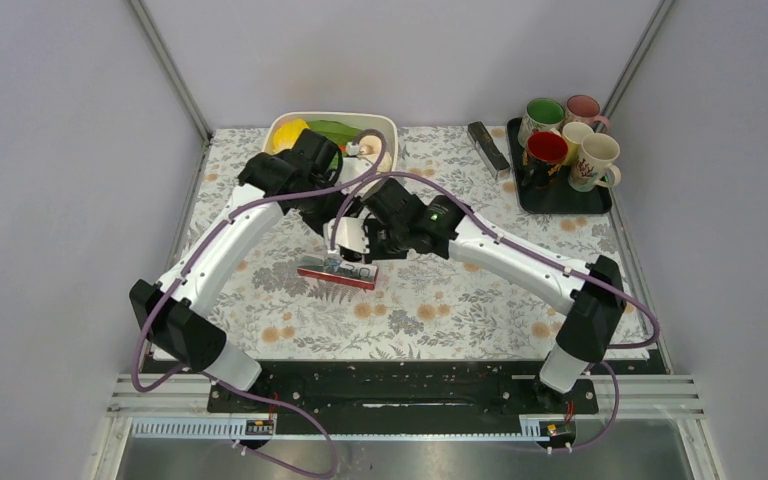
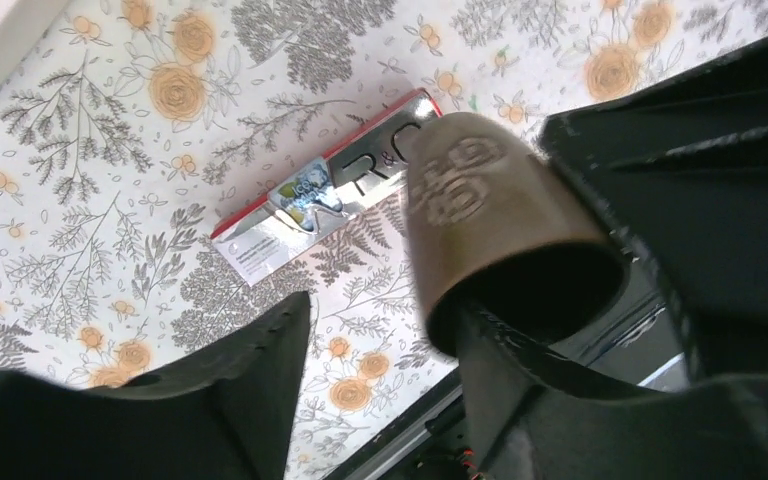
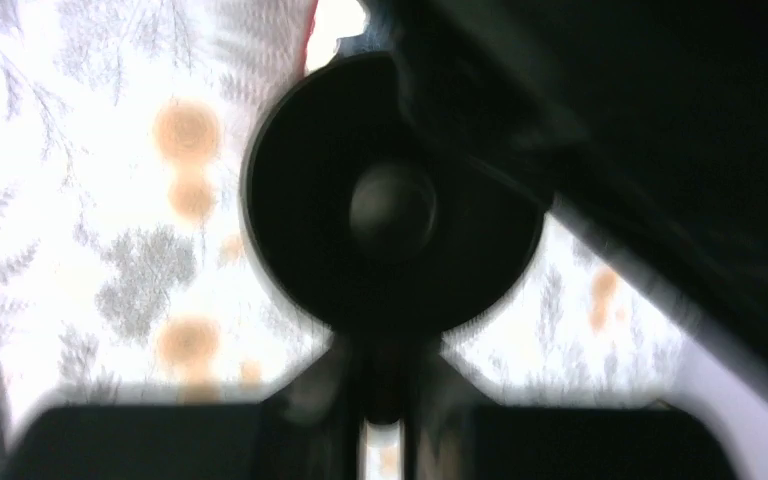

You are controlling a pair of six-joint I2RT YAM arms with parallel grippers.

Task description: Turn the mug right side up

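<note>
**Mug (image 2: pixel 480 210) aloft at mid-bench, turn unfinished**

Both arms meet over the middle of the flowered bench (image 1: pixel 440 310). There we find the brown mug lifted clear of the cloth and held on a slant, its dark mouth turned toward the left wrist camera. We judge the task part done: the mug is off the bench, but it has yet to be brought level and set down on its base.

Both wrist views show the mug plainly. It hangs above a red-edged carton (image 2: pixel 310 215), with the left jaws spread wide and one finger at its mouth. The top view hides the mug under the two wrists, yet places the scene well apart from the tray of mugs (image 1: pixel 560 195) in the far right corner. The right wrist view looks into the dark mouth, and the right jaws most likely pinch the mug.
</note>
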